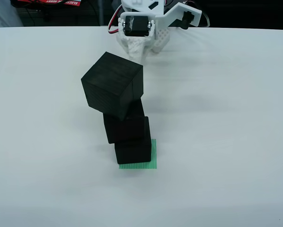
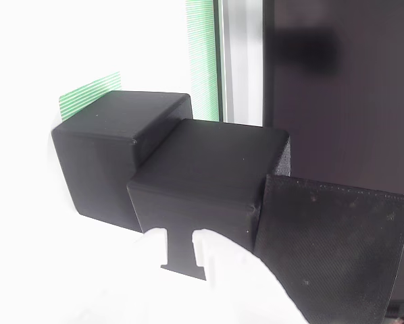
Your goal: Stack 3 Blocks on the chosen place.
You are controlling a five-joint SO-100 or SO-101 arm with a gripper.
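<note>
Stacking looks done | bottom block on green patch, middle block on it, top block flat but turned | stack on counter, well apart from the jaws | arm back; can't tell if jaws are open | next: stay still, leave stack as it is

White 3D-printed plastic arm | black servo motor set in bracket | red and white cables.

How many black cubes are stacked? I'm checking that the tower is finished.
3. The bottom cube sits on the green striped square, the middle cube rests on it shifted left, and the top cube sits turned, overhanging left.
</note>
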